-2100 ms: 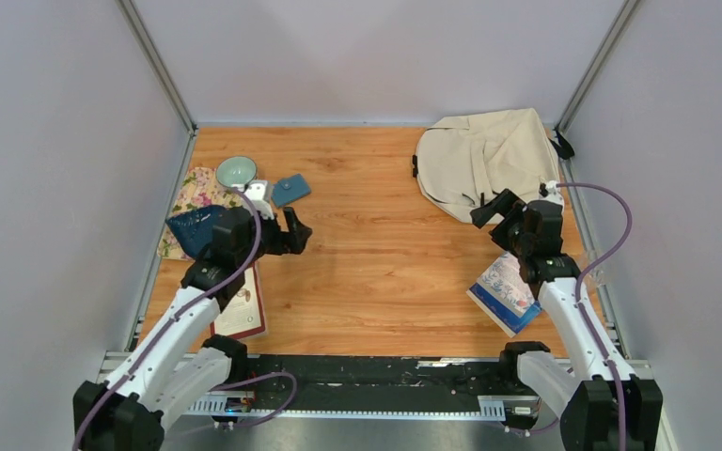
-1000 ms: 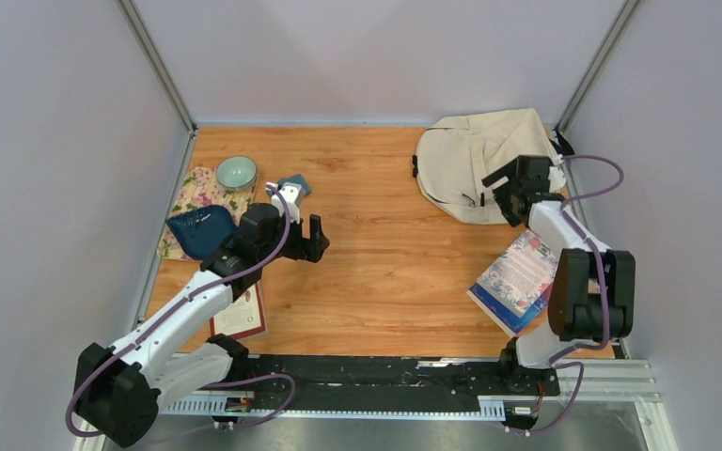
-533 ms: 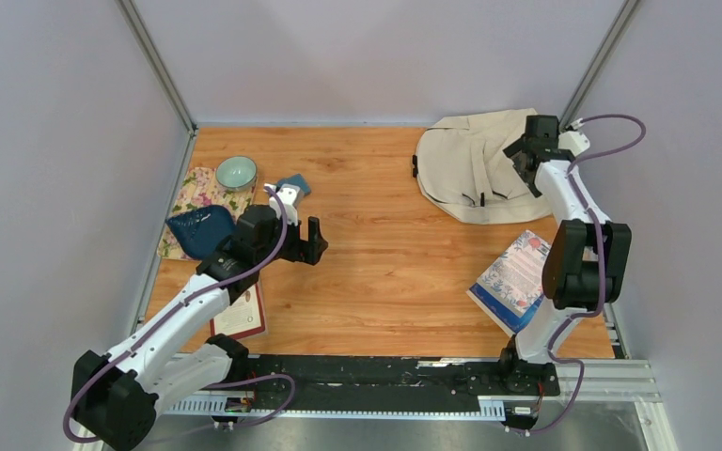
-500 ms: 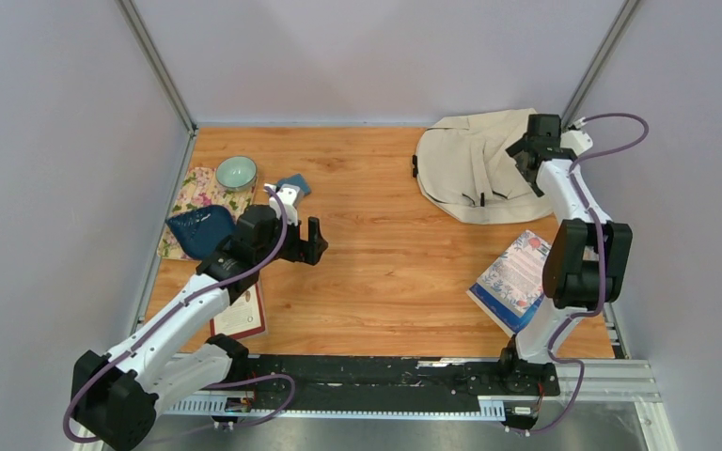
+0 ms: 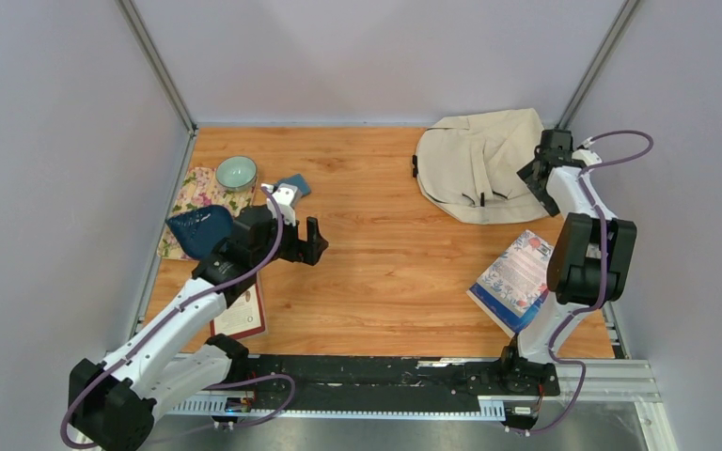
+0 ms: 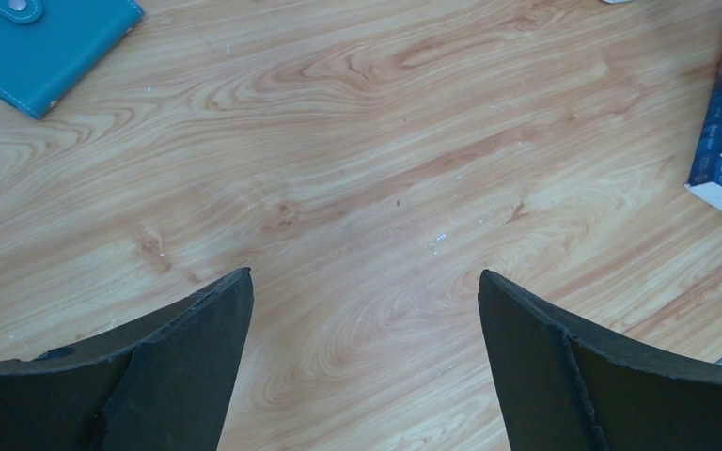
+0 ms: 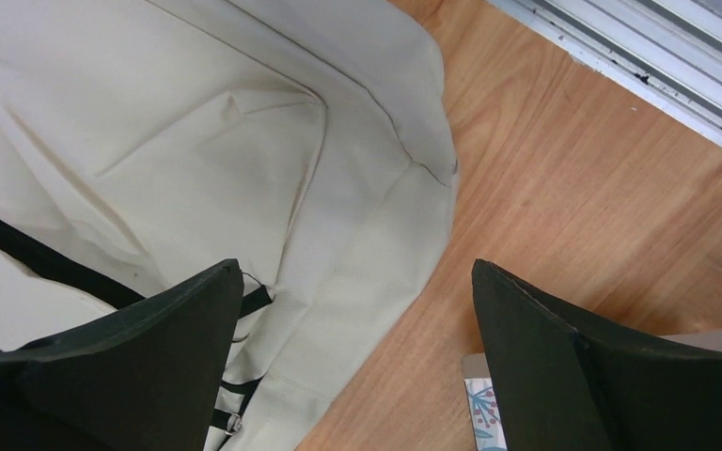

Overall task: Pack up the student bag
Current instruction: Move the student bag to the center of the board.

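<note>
Nothing looks packed yet. Over on the left a pale green bowl (image 5: 236, 172) sits at the edge of a floral cloth (image 5: 191, 191). A teal snap wallet (image 6: 38, 42) lies just beside them, and a thin booklet (image 5: 245, 318) lies partly under the left arm. That arm reaches out high over bare wood towards the middle of the table (image 5: 395, 272), its left gripper (image 6: 362, 277) spread wide and holding nothing. Farther right, a blue patterned book (image 5: 512, 280) lies flat beside the right arm. The student bag (image 5: 478, 164) lies flat in the far right corner, and I cannot tell from here whether its zip is undone. The right arm stands folded upright and stretches to the bag's right edge. The right gripper (image 7: 357, 268) is splayed open above the fabric, empty. Every item has yet to go in.
</note>
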{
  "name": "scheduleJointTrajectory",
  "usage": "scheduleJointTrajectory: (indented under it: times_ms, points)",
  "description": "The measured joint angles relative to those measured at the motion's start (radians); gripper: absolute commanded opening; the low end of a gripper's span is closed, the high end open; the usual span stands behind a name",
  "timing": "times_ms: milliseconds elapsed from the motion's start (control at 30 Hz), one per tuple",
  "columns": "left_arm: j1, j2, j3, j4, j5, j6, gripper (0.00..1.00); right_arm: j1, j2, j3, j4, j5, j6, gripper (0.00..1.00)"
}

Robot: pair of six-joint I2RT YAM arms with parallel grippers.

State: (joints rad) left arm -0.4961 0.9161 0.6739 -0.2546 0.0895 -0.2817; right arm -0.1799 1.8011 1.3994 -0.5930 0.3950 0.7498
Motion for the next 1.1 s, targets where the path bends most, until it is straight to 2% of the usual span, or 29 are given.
scheduleJointTrajectory:
  times_ms: [333,567,667,700,767,800,867,900,933,1100]
  points:
    - [0.0,-0.013,-0.011,0.002,0.009,-0.002,0.97,-0.005,0.013,-0.107,0.048,-0.051,-0.001,0.95]
    - [0.0,-0.012,-0.015,0.003,0.014,-0.003,0.98,-0.031,0.054,-0.219,0.235,-0.171,-0.015,0.92]
    - [0.0,-0.011,-0.015,0.003,0.014,-0.003,0.98,-0.047,0.063,-0.221,0.288,-0.211,-0.016,0.85]
    - [0.0,-0.01,-0.015,0.004,0.014,-0.003,0.98,-0.053,0.066,-0.221,0.298,-0.222,-0.015,0.75]
    - [0.0,-0.005,-0.015,0.004,0.014,-0.003,0.98,-0.066,0.072,-0.221,0.312,-0.241,-0.015,0.67]
    - [0.0,-0.002,-0.015,0.004,0.014,-0.003,0.98,-0.07,0.074,-0.221,0.32,-0.249,-0.011,0.51]
    - [0.0,0.003,-0.015,0.004,0.014,-0.003,0.98,-0.079,0.077,-0.221,0.333,-0.266,-0.008,0.28]
    - [0.0,0.005,-0.015,0.004,0.014,-0.003,0.98,-0.081,0.078,-0.223,0.338,-0.273,-0.007,0.04]
    - [0.0,0.006,-0.015,0.004,0.014,-0.004,0.98,-0.084,0.078,-0.225,0.348,-0.282,-0.008,0.0]
    - [0.0,0.009,-0.015,0.004,0.014,-0.005,0.98,-0.09,0.066,-0.261,0.401,-0.332,-0.006,0.0]
